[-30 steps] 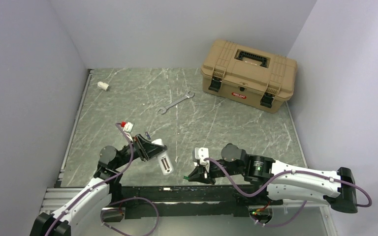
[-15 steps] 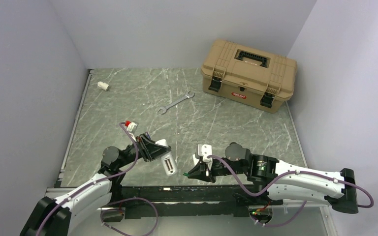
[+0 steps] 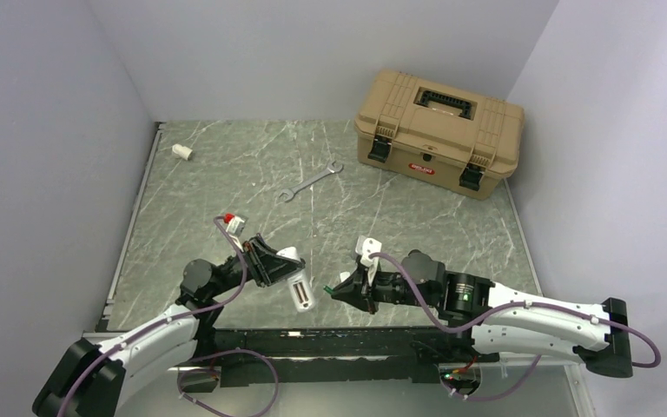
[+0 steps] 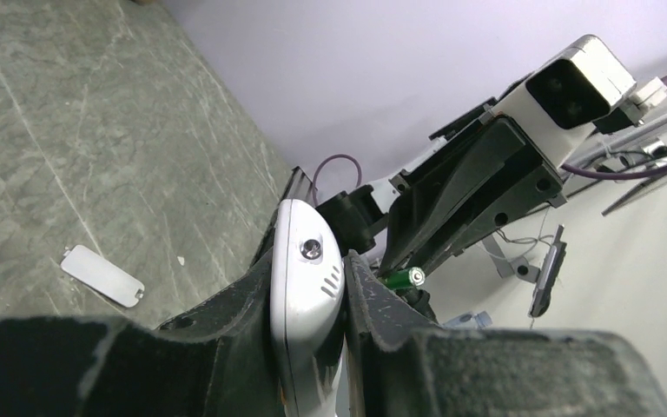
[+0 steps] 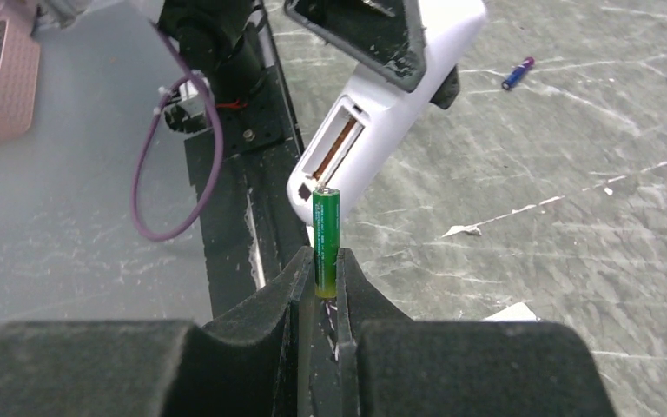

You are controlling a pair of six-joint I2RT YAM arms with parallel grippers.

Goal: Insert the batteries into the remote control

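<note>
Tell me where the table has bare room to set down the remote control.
Bare tabletop lies between the white tube stub and the silver metal wrench, and in front of the tan plastic toolbox. The near edge is crowded: the slim white remote control and green cylindrical battery are held there.

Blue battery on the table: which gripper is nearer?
Left. The blue battery lies just beyond the left gripper holding the remote control; the right gripper, gripping the green battery, sits farther to the right.

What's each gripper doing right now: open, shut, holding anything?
Left gripper: closed on the remote.
Right gripper: closed on the green battery.
</note>
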